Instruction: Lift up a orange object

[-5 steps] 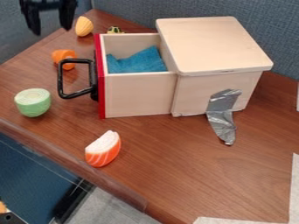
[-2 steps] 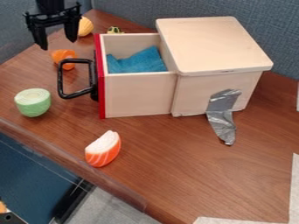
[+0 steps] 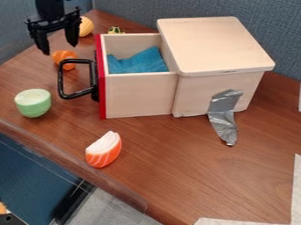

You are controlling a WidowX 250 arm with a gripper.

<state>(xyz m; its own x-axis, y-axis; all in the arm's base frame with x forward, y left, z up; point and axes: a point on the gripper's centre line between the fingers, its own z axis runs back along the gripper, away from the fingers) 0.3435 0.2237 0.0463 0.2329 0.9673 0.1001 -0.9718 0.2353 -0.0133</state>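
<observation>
"Orange object [image 3: 64,56]: where does it sit?"

"On the table [image 3: 176,176], towards the upper left, near the black handle [image 3: 61,81]. Left of those, there's a green rounded piece [image 3: 33,103]."

"And then?"

"The claw [image 3: 59,48], above the orange object, its fingers spread apart and pointing down. Past it, a ridged yellow piece [image 3: 86,27] further back."

"What comes next?"

"An orange-and-white wedge [image 3: 104,150], nearer the front edge. Then the pulled-out drawer [image 3: 138,96] with its red front [image 3: 102,94] and a blue cloth [image 3: 139,62] inside. Last, the wooden box [image 3: 217,44], silver tape [image 3: 222,117] running from its side to the table."
</observation>
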